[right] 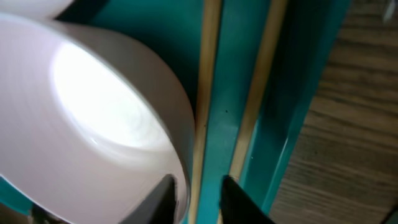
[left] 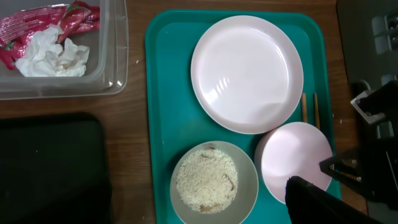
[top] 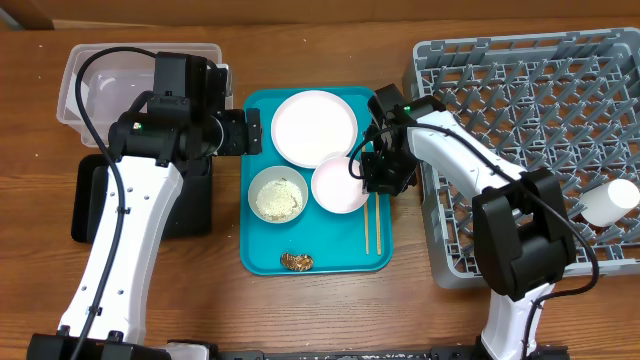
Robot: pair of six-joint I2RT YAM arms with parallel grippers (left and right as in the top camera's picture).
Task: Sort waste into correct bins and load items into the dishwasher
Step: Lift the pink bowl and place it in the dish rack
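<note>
Stock as I see it from my station:

1. Teal tray (top: 255, 250): ctr of worktop (top: 330, 320). It carries the plate (top: 314, 127) at top and the empty bowl (top: 340, 185) just below-right of it. The rice bowl (top: 278, 195) sits lower left w/ white grains (left: 205, 180) inside. The brown food lump (top: 297, 262) lies nr the bottom edge.
2. Chopsticks (top: 367, 225): pair, lying lengthwise along the tray's right edge, just beside the empty bowl.
3. Clear tub (top: 75, 95): upper left of overhead. Red-and-white wrapper (left: 37, 22) and tissue wad (left: 53, 56) are inside.
4. Black tray (left: 50, 168): directly below the tub in frame, partly under the left arm.
5. Grey rack (top: 520, 110): right side of overhead, w/ the small cup (top: 610, 202) in it nr the right edge.
6. Right hand (right: 198, 183): low over the tray's right edge. Fingers (right: 163, 196) are slightly spread, w/ one stick in the gap and the other outside. I can't see the pads touching it.
7. Left hand (top: 247, 132): over the tray's top-left corner. Fingers are spread wide open.
</note>
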